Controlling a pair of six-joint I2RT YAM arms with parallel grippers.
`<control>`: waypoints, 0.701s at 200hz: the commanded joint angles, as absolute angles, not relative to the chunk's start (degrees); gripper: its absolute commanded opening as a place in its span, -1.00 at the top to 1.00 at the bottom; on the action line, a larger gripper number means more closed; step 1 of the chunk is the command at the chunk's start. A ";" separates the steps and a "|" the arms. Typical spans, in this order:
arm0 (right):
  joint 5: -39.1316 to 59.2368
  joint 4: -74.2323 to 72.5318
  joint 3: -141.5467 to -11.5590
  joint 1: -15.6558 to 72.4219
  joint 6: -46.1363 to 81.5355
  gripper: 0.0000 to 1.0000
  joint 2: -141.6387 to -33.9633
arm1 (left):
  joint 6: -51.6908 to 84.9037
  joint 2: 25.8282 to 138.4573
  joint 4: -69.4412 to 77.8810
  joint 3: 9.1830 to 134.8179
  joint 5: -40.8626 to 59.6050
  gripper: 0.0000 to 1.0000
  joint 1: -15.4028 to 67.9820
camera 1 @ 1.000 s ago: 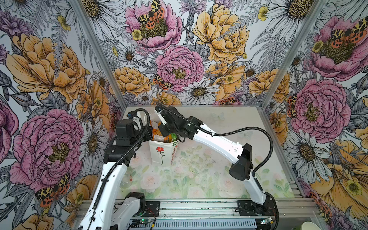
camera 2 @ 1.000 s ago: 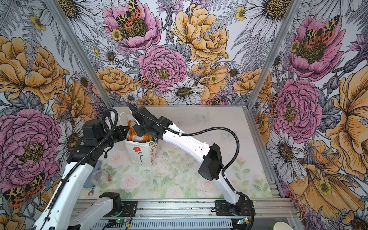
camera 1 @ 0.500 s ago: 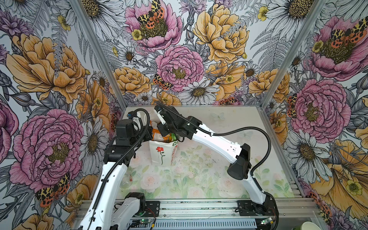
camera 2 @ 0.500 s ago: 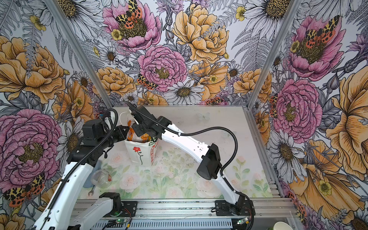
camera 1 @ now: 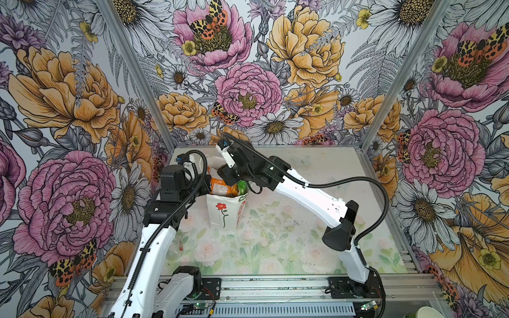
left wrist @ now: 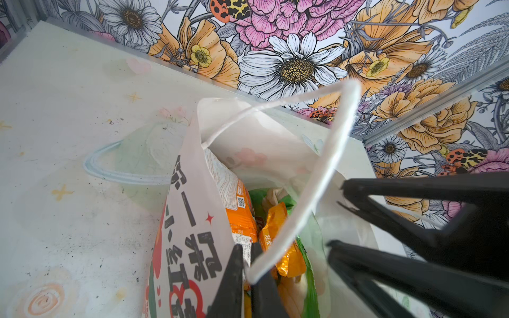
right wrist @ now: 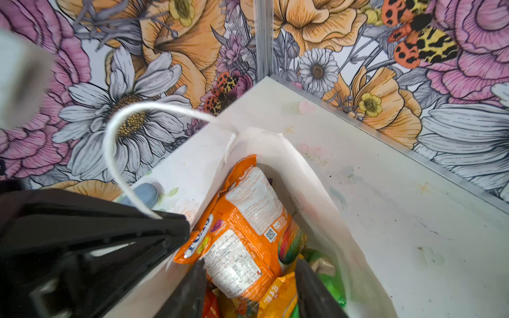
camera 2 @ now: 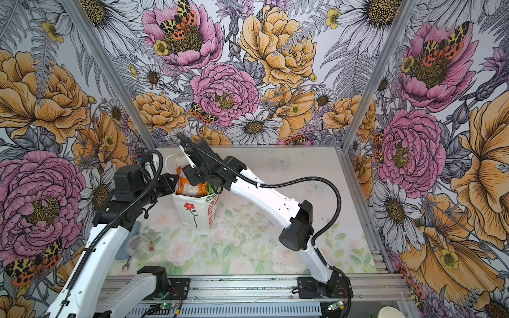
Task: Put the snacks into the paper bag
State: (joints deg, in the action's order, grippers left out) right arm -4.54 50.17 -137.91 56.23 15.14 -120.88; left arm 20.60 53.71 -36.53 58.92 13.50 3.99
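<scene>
Snacks (left wrist: 275,231) fill the upright paper bag (camera 1: 223,214) on the table (camera 1: 275,247), left of middle. We see the left gripper (left wrist: 247,247) pinching the bag's rim. The right gripper (right wrist: 249,264) holds its 2 fingers (right wrist: 311,286) spread above an orange packet (right wrist: 242,209).

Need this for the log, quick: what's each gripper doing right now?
Left gripper: shut on the paper bag, at its rim.
Right gripper: open, empty, above the snacks in the bag.
</scene>
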 commanded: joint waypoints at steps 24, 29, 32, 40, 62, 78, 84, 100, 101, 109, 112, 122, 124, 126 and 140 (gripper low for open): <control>-5.07 50.19 -131.13 52.91 16.64 -0.09 -109.48 | 20.48 52.65 -34.18 59.31 14.47 0.80 4.13; -5.54 50.19 -129.71 52.40 16.98 -0.09 -108.26 | 20.48 52.65 -34.16 59.32 14.45 0.80 4.20; -5.84 50.12 -128.75 52.09 17.24 -0.10 -107.55 | 20.49 52.65 -34.12 59.26 14.50 0.80 4.14; -6.83 50.10 -126.30 51.17 17.98 -0.11 -105.74 | 20.53 52.65 -34.13 59.32 14.54 0.80 4.15; -8.72 50.06 -118.81 48.14 20.24 -0.13 -101.04 | 20.50 52.60 -34.11 59.26 14.63 0.80 4.13; -9.16 49.90 -113.82 45.81 21.99 -0.17 -98.00 | 20.58 52.69 -34.09 59.26 14.67 0.80 4.11; -9.24 49.89 -112.01 45.78 22.45 -0.19 -97.12 | 20.65 52.73 -34.07 59.25 14.60 0.80 4.11; -8.96 49.17 -107.27 42.66 24.50 -0.22 -94.95 | 20.61 52.80 -34.03 59.24 14.73 0.80 3.99; -8.87 49.02 -106.99 42.55 24.64 -0.22 -94.85 | 20.63 52.81 -34.02 59.24 14.75 0.80 3.97; -7.88 48.36 -104.88 41.90 25.61 -0.22 -94.11 | 20.65 52.82 -34.02 59.24 14.84 0.80 3.88; -7.50 48.13 -104.14 41.68 26.00 -0.22 -93.84 | 20.65 52.82 -33.94 59.19 14.83 0.80 3.90; -6.23 47.12 -102.04 41.32 26.99 -0.22 -93.29 | 20.65 52.91 -33.93 59.24 14.86 0.80 3.87; -6.10 47.07 -101.86 41.27 27.07 -0.22 -93.27 | 20.65 52.91 -33.93 59.24 14.88 0.80 3.82; -5.96 46.97 -101.51 41.30 27.25 -0.22 -93.19 | 20.65 52.89 -33.93 59.24 14.93 0.80 3.79; -5.33 46.45 -99.82 41.25 28.22 -0.22 -93.24 | 20.67 52.87 -33.97 59.24 14.86 0.80 3.78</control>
